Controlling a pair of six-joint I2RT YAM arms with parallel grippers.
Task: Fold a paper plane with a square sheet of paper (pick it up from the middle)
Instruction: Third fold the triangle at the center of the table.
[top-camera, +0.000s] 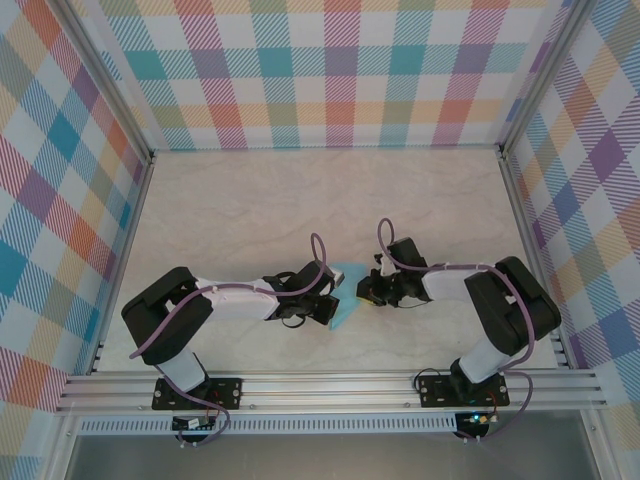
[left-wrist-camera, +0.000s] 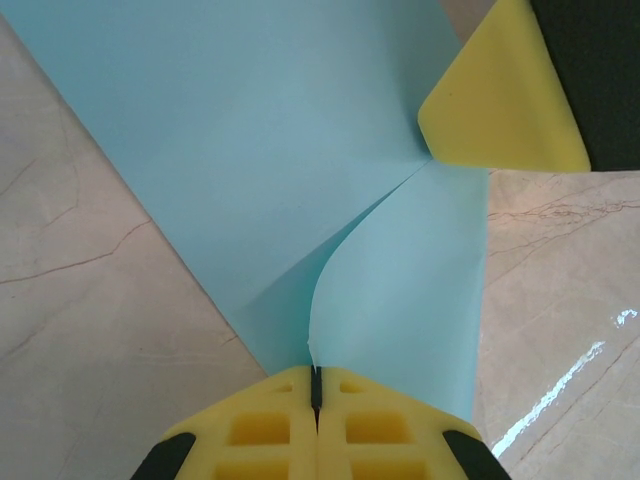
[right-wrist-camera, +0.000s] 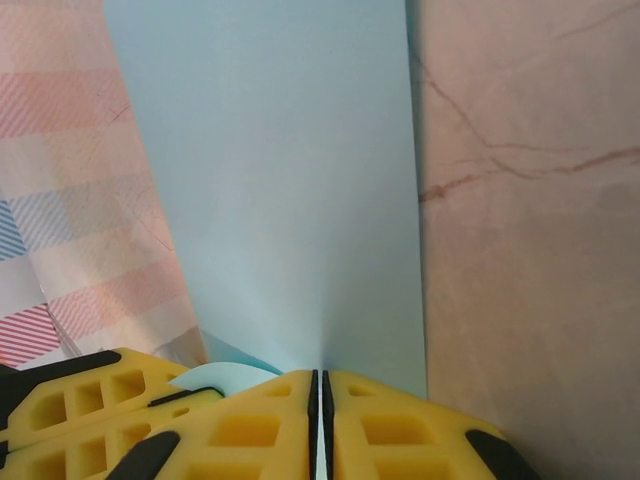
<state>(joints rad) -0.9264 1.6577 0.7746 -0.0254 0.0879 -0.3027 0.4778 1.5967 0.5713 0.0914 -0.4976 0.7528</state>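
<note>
The square sheet of paper (top-camera: 342, 314) is light blue and lying on the table under both grippers near the front middle. My left gripper (top-camera: 329, 293) is shut on one edge of the paper (left-wrist-camera: 250, 160), where a flap curves up from a crease; its jaws (left-wrist-camera: 315, 388) pinch that edge. My right gripper (top-camera: 369, 290) is on the opposite edge of the paper (right-wrist-camera: 290, 180), jaws (right-wrist-camera: 321, 405) slightly open. One right finger (left-wrist-camera: 500, 100) presses the sheet in the left wrist view. The left fingers (right-wrist-camera: 80, 410) sit beside the right ones. A finished paper plane is out of view.
The pale marble table (top-camera: 250, 210) spreads behind and to both sides of the grippers. Checked walls (top-camera: 330, 70) close the back and sides. An aluminium rail (top-camera: 330, 385) with the arm bases runs along the near edge.
</note>
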